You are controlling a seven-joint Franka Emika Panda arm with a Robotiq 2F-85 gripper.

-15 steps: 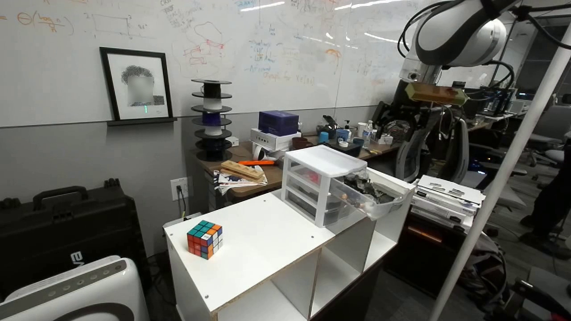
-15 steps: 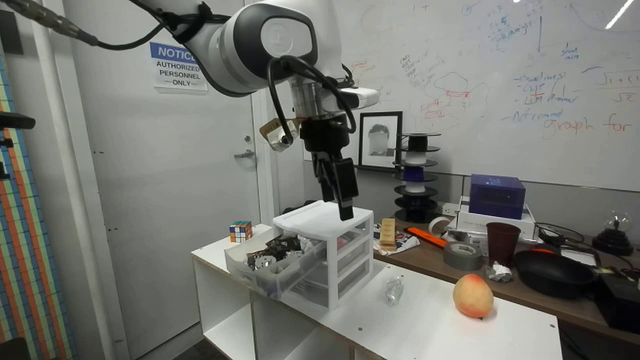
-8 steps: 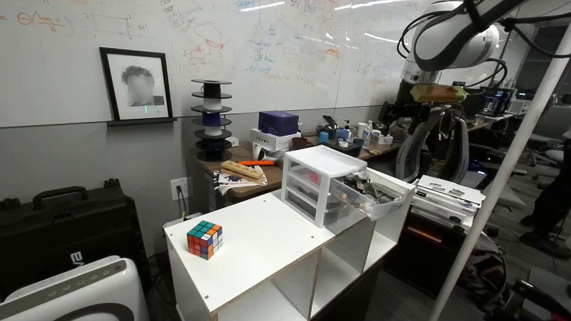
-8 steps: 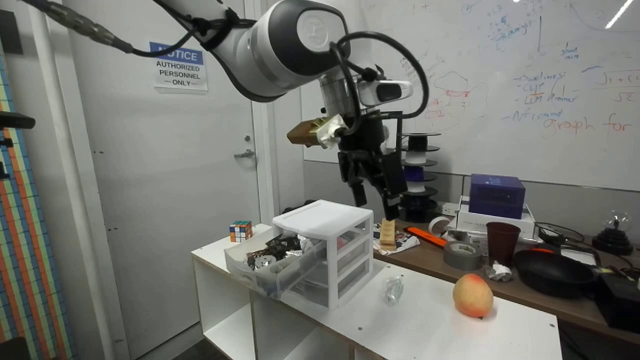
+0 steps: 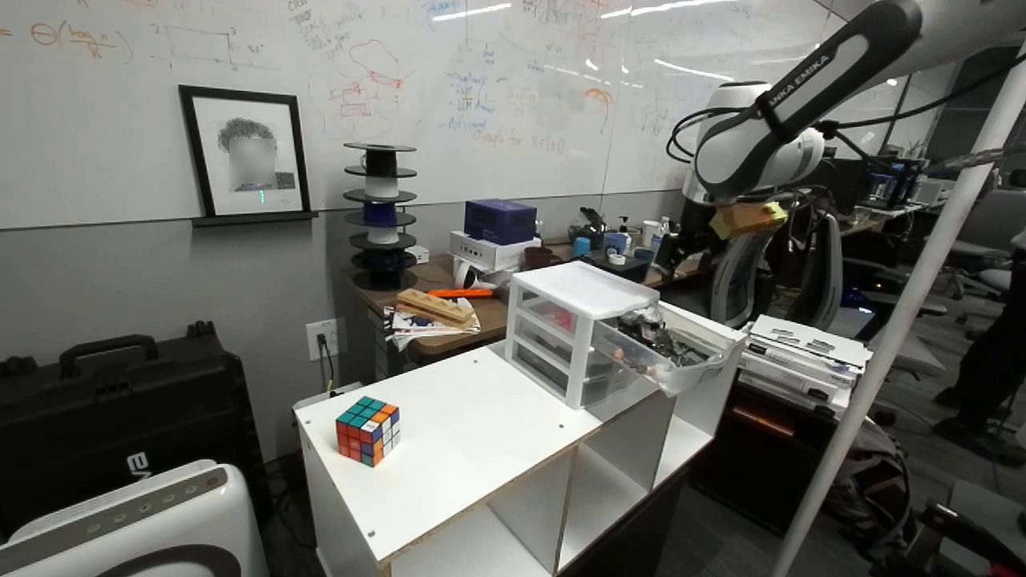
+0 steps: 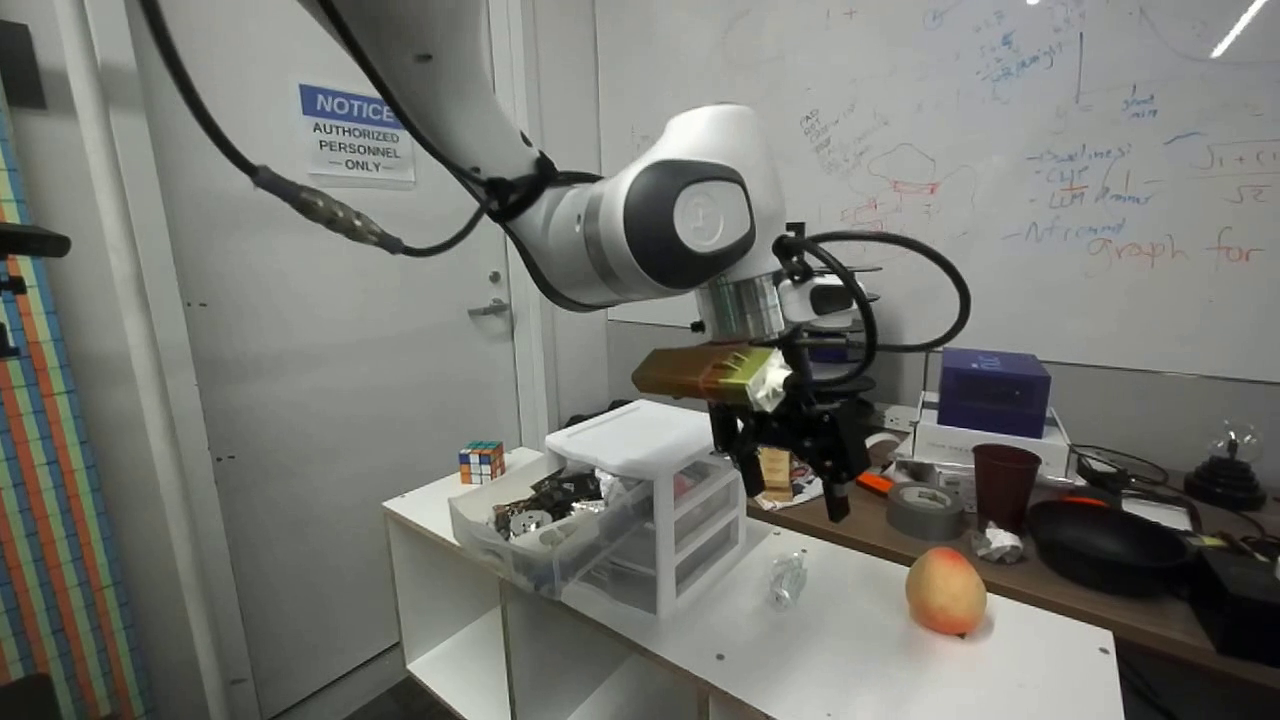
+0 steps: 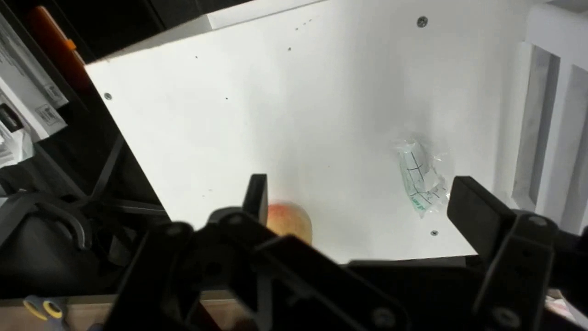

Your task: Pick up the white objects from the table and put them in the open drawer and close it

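The white object, a small pale oblong piece in clear crinkled wrapping, lies on the white table (image 6: 860,660) beside the drawer unit; the white object shows in an exterior view (image 6: 788,580) and in the wrist view (image 7: 419,179). The translucent drawer (image 6: 600,548) is pulled out of the top of the white unit (image 6: 640,438) and holds dark and silvery packets; the drawer also shows in an exterior view (image 5: 681,378). My gripper (image 6: 797,505) is open and empty above the table. In the wrist view the white object lies between my fingers' lines (image 7: 358,184), nearer the right finger, below and not touching.
A peach (image 6: 946,592) sits on the table, partly behind the left finger in the wrist view (image 7: 290,221). A puzzle cube (image 5: 368,430) stands beyond the drawer unit. A cluttered desk (image 6: 1060,610) runs behind the table. A pale pole (image 5: 906,296) stands near the arm.
The arm has moved down and, in the exterior view with the peach, rightward past the drawer unit. The gripper has turned and is still open. The objects have not moved.
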